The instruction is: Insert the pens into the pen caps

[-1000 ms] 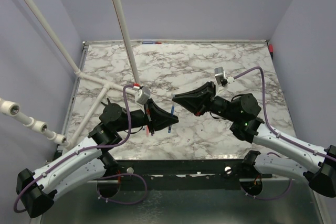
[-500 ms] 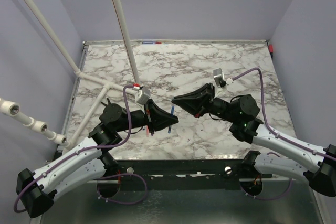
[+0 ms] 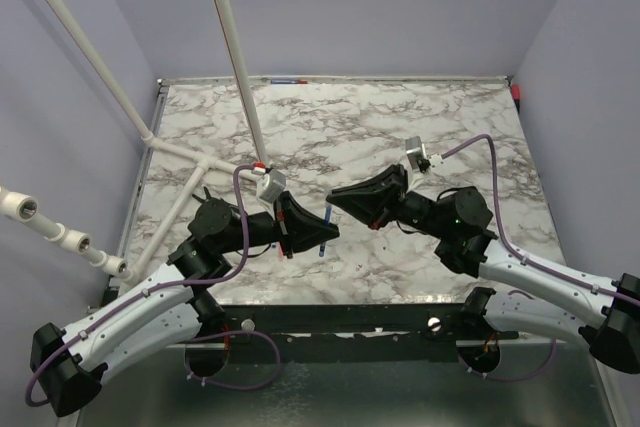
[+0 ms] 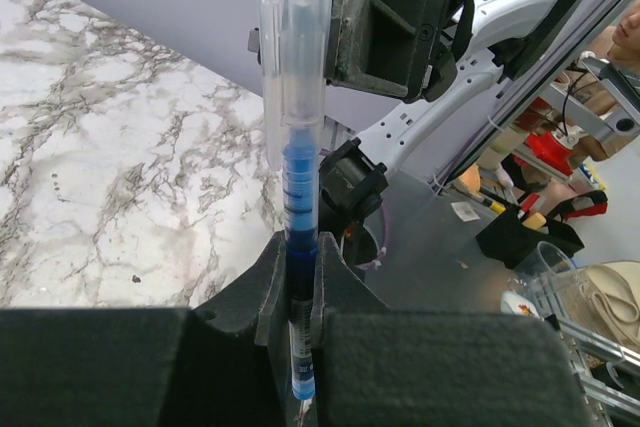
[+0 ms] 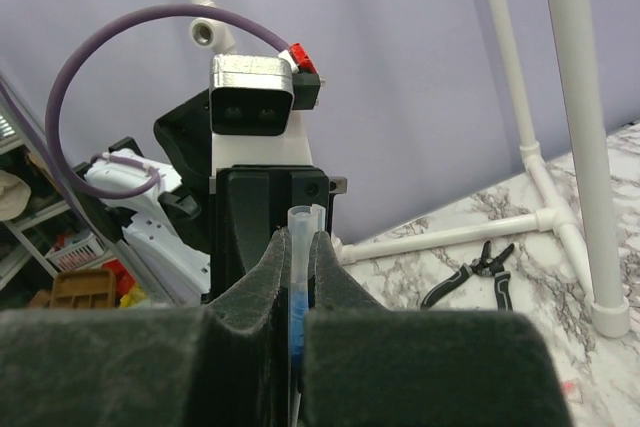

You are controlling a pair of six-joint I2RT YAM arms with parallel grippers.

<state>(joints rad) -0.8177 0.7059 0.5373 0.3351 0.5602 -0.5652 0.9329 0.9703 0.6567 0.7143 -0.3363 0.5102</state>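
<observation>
as both arms meet above the table (image 3: 420, 117), step in hand: capping, judged partly done.
white pipes (image 3: 180, 152): frame at the left side of the table; not part of the task.
pliers (image 5: 480, 272): lying on the marble beside the pipe frame, apart from the work.
left gripper (image 4: 298, 272): pressed together on the lower barrel of the blue pen (image 4: 298, 187); it holds the pen upright and off the table so the free end is presented to the other arm.
blue pen location: in the air between the two grippers, over the near middle of the table; upper end inside the cap.
pen cap (image 4: 293, 47): clear tube with a clip, sitting over the pen's upper end, in line with the barrel.
right gripper (image 5: 297, 252): fingers pinch the clear tube from the opposite side; this grip suits pushing the cap along the pen's axis.
next move, judged: press the two parts together on one axis; a tilt could bend the thin barrel or let it slip in the pads.
remaining task items: not identifiable; small coloured pieces (image 3: 287, 79) at the far table edge are too small to tell.
</observation>
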